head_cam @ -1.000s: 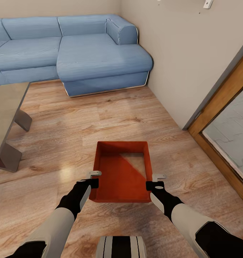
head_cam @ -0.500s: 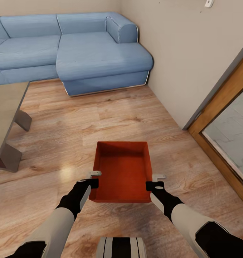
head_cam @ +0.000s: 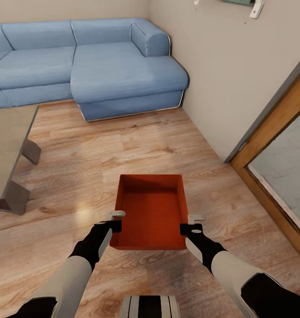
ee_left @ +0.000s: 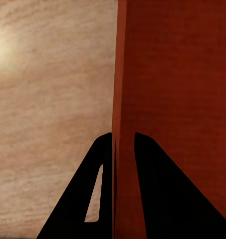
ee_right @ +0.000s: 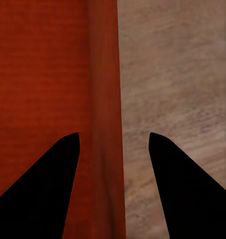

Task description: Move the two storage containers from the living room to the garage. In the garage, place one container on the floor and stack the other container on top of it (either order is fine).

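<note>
The storage container [head_cam: 150, 212] hangs between left end effector [head_cam: 116, 220] and right end effector [head_cam: 192, 223].

Orange-red storage container [head_cam: 152, 212], blue sofa [head_cam: 92, 62], light wood-grain plank floor [head_cam: 136, 145], beige wall [head_cam: 220, 66].

Storage container [head_cam: 150, 211] in my grippers: matt orange-red, finely ribbed base. Floor [head_cam: 136, 150]: light wood planks, slight sheen. Sofa [head_cam: 101, 66]: blue woven cloth. My fingers [ee_left: 157, 199]: matt black.

Orange-red container [head_cam: 150, 212], level, empty
</note>
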### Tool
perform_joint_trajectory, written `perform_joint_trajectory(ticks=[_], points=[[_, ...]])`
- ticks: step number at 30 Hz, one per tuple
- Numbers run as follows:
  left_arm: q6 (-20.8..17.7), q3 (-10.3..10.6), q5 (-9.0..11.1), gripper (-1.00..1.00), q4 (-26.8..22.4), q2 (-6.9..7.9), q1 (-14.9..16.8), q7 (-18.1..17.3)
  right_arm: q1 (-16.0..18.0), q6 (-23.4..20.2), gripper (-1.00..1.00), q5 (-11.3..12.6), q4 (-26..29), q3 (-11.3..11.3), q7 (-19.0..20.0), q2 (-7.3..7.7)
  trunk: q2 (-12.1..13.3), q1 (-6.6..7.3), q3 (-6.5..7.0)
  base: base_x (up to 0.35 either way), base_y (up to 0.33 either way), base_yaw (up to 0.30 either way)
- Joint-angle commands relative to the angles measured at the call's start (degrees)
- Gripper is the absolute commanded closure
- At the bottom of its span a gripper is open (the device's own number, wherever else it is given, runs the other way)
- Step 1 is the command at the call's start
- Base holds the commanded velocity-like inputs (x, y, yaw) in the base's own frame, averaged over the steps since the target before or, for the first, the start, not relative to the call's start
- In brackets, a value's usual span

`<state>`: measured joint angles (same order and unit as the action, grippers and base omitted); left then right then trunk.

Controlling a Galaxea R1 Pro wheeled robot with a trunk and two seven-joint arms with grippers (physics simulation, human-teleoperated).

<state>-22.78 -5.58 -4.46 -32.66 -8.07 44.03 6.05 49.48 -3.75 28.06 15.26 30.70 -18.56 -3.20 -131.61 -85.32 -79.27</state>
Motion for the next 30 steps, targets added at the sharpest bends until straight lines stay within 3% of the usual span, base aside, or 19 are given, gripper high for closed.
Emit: perform_joint_trajectory(ticks=[1, 30], points=[[-0.42, -0.49, -1.68, 1.00, -0.21, 0.16, 0.04, 0.19, 0.01, -0.38, 1.00, 0.42, -0.93, 0.89, -0.38, 0.21, 0.40, 0.23, 0.15, 0.000, 0.000, 0.000], [-0.33, -0.49, -1.61, 1.00, -0.21, 0.16, 0.08, 0.19, 0.01, -0.47, 1.00, 0.33, -0.93, 0.94, -0.34, 0.13, 12.03, 6.60, 5.36, 0.000, 0.000, 0.000]])
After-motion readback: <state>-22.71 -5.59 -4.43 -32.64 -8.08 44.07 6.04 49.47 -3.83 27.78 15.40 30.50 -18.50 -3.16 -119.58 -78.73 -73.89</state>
